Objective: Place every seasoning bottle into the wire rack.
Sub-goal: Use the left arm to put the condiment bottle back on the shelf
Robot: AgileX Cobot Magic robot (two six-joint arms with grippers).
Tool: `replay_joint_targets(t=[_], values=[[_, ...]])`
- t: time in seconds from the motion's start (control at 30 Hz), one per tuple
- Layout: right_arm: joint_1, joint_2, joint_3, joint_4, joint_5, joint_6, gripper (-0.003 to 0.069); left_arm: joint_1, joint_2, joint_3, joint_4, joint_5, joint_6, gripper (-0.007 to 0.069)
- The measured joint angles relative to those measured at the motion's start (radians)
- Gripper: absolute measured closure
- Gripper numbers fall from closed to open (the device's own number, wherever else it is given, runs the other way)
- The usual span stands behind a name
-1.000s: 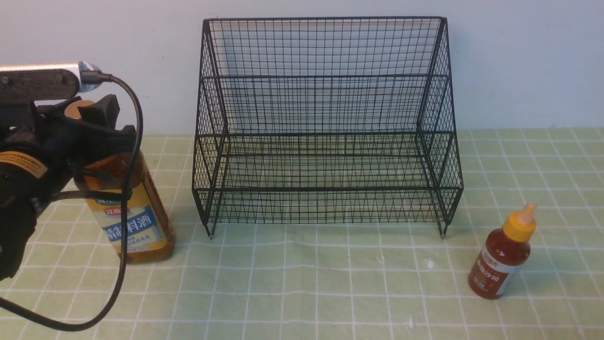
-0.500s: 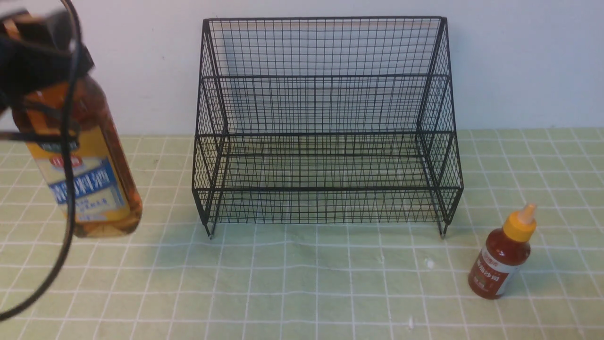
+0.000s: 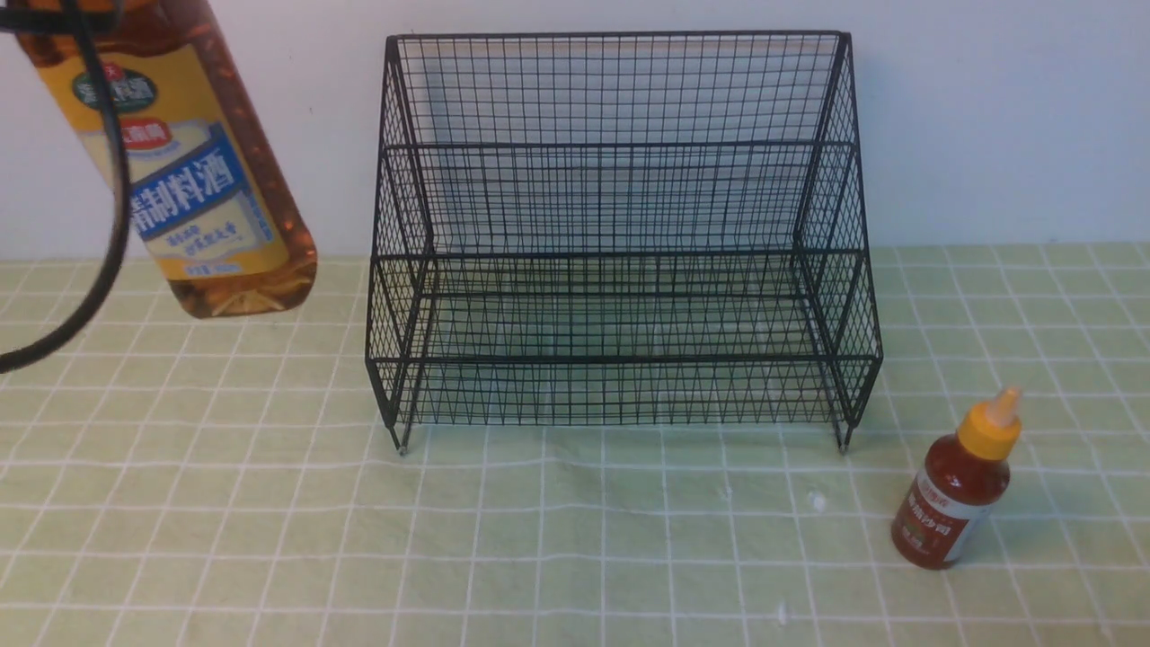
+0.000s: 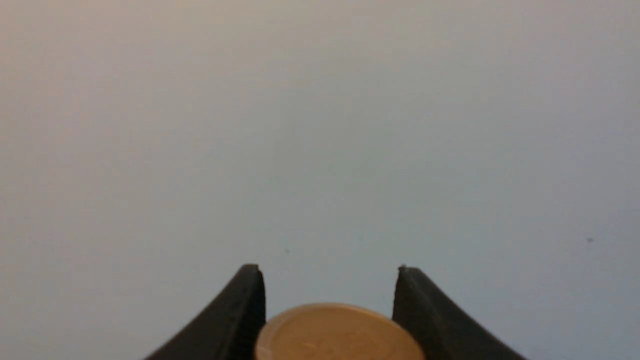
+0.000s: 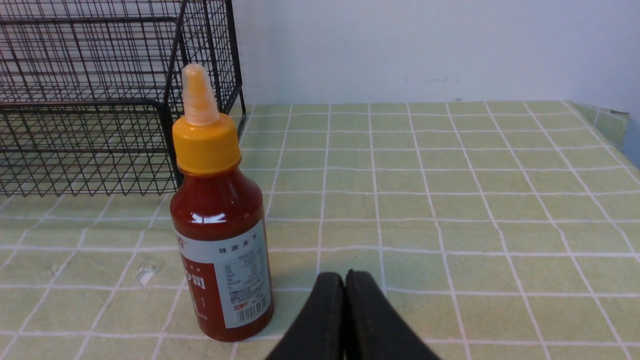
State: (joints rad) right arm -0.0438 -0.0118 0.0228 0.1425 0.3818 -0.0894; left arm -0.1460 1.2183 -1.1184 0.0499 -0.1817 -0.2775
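Bottles number two: the tall clear amber bottle (image 3: 180, 180) hangs tilted aloft left of the one black wire-mesh rack (image 3: 620, 252), held by the left claw (image 4: 328, 269) with its tan cap (image 4: 337, 332) between the fingers, while the small red sauce bottle (image 3: 952, 503) stands on the green table (image 3: 575, 557) before the closed, empty right claw (image 5: 344, 275)

On the tall amber bottle (image 3: 269, 211), the white characters 精制料酒 are printed large on the blue band (image 3: 184, 193) of its yellow label. Above the band, a dark oval badge (image 3: 114, 90) and a small red badge (image 3: 144, 135) carry characters too blurred to be read, as are the fine lines below it.

On the white label (image 5: 240, 280) of the small red sauce bottle (image 5: 217, 210), 味浓天下 is printed in small dark characters near the top. A large white 司 is seen at the label's edge, and a barcode (image 5: 248, 311) is printed near the base. The small print between them cannot be made out.
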Motion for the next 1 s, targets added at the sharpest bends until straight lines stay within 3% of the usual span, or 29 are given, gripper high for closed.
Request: replay_joint_targets(t=[0.3, 0.67, 1.0], values=[[0.000, 0.000, 0.000, 0.000, 0.000, 0.000, 0.0673, -0.125, 0.188, -0.175, -0.060, 0.000, 0.011, 0.0323], [0.000, 0.000, 0.000, 0.000, 0.000, 0.000, 0.0673, -0.136, 0.432, -0.412, -0.065, -0.006, 0.041, 0.0323], [0.000, 0.000, 0.000, 0.000, 0.000, 0.000, 0.0673, -0.141, 0.519, -0.422, -0.066, 0.067, 0.041, 0.0323]])
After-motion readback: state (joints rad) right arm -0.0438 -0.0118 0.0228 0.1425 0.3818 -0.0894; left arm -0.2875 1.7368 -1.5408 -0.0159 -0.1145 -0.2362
